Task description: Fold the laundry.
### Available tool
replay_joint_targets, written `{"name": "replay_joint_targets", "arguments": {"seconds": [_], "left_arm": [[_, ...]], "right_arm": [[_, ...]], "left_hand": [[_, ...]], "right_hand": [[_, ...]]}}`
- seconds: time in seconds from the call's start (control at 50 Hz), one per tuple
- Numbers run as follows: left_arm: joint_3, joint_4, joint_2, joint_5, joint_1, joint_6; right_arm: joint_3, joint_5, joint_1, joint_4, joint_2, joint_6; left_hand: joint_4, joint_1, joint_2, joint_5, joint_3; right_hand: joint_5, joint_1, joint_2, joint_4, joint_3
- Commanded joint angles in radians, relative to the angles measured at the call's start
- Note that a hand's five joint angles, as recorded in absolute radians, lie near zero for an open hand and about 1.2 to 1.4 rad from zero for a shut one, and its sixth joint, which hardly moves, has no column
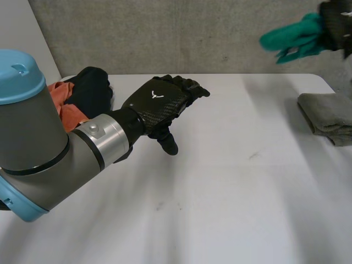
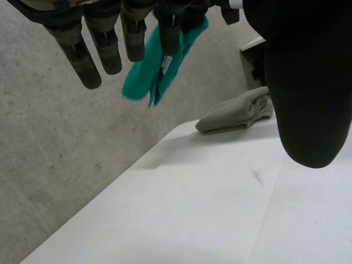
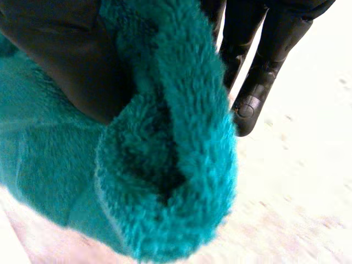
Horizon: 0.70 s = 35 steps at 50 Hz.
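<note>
A fluffy teal cloth (image 1: 291, 36) hangs in the air above the table's far right corner, bunched in my right hand (image 1: 336, 22). In the right wrist view the teal cloth (image 3: 165, 137) is under the thumb and pinched against the palm of my right hand (image 3: 66, 55), with two fingers (image 3: 258, 71) showing behind it. My left hand (image 1: 159, 102) hovers over the middle-left of the white table (image 1: 231, 192), fingers straight and holding nothing. In the left wrist view its fingers (image 2: 104, 38) point towards the teal cloth (image 2: 146, 74).
A folded grey towel (image 1: 327, 115) lies at the table's right edge, also seen as the grey towel (image 2: 236, 113) beyond my left fingertips. A pile of black (image 1: 91, 88) and orange (image 1: 66, 107) laundry sits at the far left. A concrete wall stands behind the table.
</note>
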State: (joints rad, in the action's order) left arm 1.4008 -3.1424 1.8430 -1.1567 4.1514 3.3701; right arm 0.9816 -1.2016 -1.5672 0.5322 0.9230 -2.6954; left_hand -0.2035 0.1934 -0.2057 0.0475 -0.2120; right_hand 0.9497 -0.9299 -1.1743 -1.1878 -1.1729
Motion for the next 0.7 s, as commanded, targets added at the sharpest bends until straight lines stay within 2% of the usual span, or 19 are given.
{"name": "replay_joint_targets", "arguments": {"seconds": [0.02,0.16,0.24,0.26,0.34,0.6,0.62,0.64,0.66,0.68,0.7], "left_arm": [[0.001,0.002,-0.001,-0.001,0.0,0.0],[0.001,-0.001,-0.001,0.0,0.0,0.0],[0.001,-0.001,0.001,0.0,0.0,0.0],[0.001,-0.001,0.001,0.0,0.0,0.0],[0.001,-0.001,0.001,0.0,-0.002,0.0],[0.001,-0.001,0.001,-0.001,-0.004,0.0],[0.001,-0.001,0.001,-0.001,-0.005,0.0],[0.001,-0.001,-0.001,-0.001,-0.005,0.0],[0.001,-0.001,-0.001,-0.001,-0.005,0.0],[0.001,-0.001,-0.001,-0.001,-0.005,0.0],[0.001,-0.001,-0.001,-0.001,-0.005,0.0]], "right_arm": [[-0.072,0.028,0.165,0.02,-0.143,0.012],[-0.018,0.059,0.243,0.064,-0.259,0.054],[0.058,0.164,0.312,0.092,-0.306,0.112],[0.087,0.219,0.335,0.098,-0.314,0.138],[0.143,0.298,0.361,0.097,-0.314,0.195],[0.209,0.301,0.372,0.084,-0.216,0.158],[0.21,0.301,0.372,0.081,-0.21,0.146],[0.218,0.298,0.371,0.072,-0.191,0.119],[0.219,0.294,0.371,0.065,-0.182,0.105],[0.221,0.287,0.372,0.052,-0.176,0.094],[0.219,0.265,0.374,0.025,-0.165,0.068]], "left_hand": [[-0.016,0.026,-0.014,-0.003,-0.007],[-0.019,0.029,-0.017,0.0,-0.01],[-0.019,0.029,-0.017,0.0,-0.01],[-0.019,0.029,-0.017,0.0,-0.01],[-0.019,0.029,-0.017,0.0,-0.01],[-0.019,0.029,-0.017,0.0,-0.01],[-0.019,0.029,-0.017,0.0,-0.01],[-0.016,0.026,-0.014,-0.003,-0.007],[-0.016,0.026,-0.014,-0.003,-0.007],[-0.019,0.029,-0.017,0.0,-0.01],[-0.019,0.029,-0.017,0.0,-0.01]], "right_hand": [[0.272,-0.466,-0.222,-0.209,-0.223],[0.272,-0.466,-0.222,-0.209,-0.223],[0.272,-0.466,-0.222,-0.209,-0.223],[0.272,-0.466,-0.222,-0.209,-0.223],[0.272,-0.466,-0.222,-0.209,-0.223],[0.272,-0.466,-0.222,-0.209,-0.223],[0.128,-0.322,-0.078,-0.064,-0.079],[-0.446,0.252,0.496,0.51,0.495],[-0.708,0.513,0.758,0.771,0.756],[-0.931,0.737,0.981,0.995,0.98],[-0.95,0.755,1.0,1.013,0.998]]}}
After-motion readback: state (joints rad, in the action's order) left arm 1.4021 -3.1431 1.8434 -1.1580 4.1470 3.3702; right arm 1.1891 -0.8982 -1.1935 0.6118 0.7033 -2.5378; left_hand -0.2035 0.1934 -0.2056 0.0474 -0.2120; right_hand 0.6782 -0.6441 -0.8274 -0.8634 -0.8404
